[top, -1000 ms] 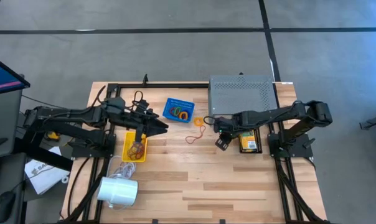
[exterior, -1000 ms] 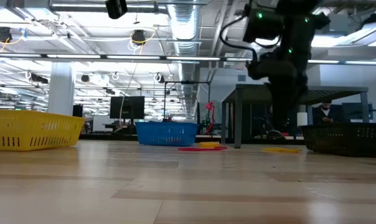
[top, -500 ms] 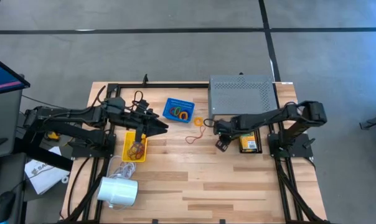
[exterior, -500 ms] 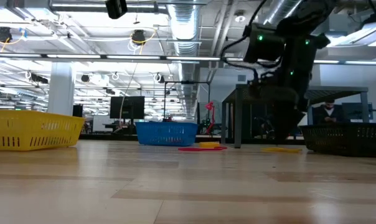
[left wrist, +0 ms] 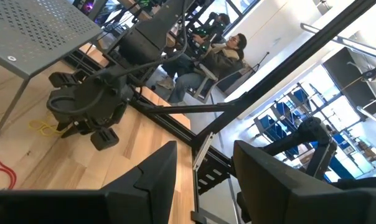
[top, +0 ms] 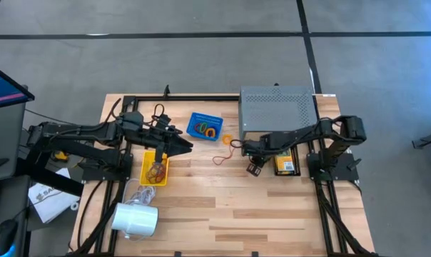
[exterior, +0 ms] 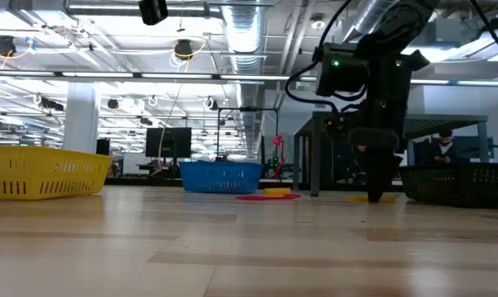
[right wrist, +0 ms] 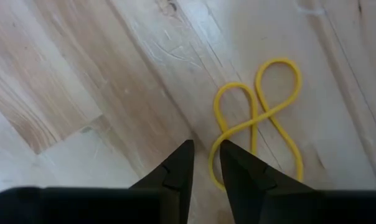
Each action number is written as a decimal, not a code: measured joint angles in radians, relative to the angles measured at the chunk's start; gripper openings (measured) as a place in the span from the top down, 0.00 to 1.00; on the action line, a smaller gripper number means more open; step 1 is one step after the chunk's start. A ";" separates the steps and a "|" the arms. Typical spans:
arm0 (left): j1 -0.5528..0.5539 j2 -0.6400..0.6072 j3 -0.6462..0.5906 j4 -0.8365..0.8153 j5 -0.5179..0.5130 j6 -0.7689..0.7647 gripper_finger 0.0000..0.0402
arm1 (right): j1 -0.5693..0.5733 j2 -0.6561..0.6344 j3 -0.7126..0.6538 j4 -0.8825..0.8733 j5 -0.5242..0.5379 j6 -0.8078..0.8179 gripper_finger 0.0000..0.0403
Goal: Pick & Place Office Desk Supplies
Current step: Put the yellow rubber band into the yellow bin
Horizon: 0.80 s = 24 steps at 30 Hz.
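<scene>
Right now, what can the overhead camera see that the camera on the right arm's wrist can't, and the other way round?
Only the overhead view shows the whole table: the left claw hanging over the yellow basket, the blue basket, the grey perforated shelf and the white cylinder.

Only the right wrist view shows the yellow rubber band up close, twisted into a figure eight, with the right claw nearly closed beside one end of it.

Both show the wooden tabletop and the right claw.

- The right gripper has come down to the table, fingers narrowed, beside the yellow rubber band.
- Right arm has moved downward.
</scene>
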 joint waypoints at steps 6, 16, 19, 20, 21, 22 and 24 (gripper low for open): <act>0.000 0.000 0.000 0.000 0.000 0.000 0.62 | -0.027 0.006 0.002 -0.010 -0.033 -0.004 0.92; 0.000 0.000 0.000 0.000 0.000 0.000 0.62 | -0.034 0.006 0.002 -0.010 -0.089 0.018 1.00; 0.000 0.000 0.000 0.001 0.000 0.000 0.62 | -0.024 -0.006 0.002 -0.010 -0.097 0.035 1.00; 0.000 0.000 0.000 0.000 0.000 0.000 0.62 | -0.021 -0.011 0.004 -0.012 -0.100 0.036 1.00; 0.000 0.000 0.000 0.001 0.000 0.000 0.62 | -0.017 -0.017 0.009 -0.011 -0.121 0.039 1.00; 0.000 0.000 0.000 0.001 0.000 0.000 0.62 | -0.013 -0.024 0.016 -0.010 -0.127 0.045 1.00; 0.000 0.000 0.000 0.001 0.000 0.000 0.62 | -0.010 -0.044 0.029 -0.006 -0.137 0.049 1.00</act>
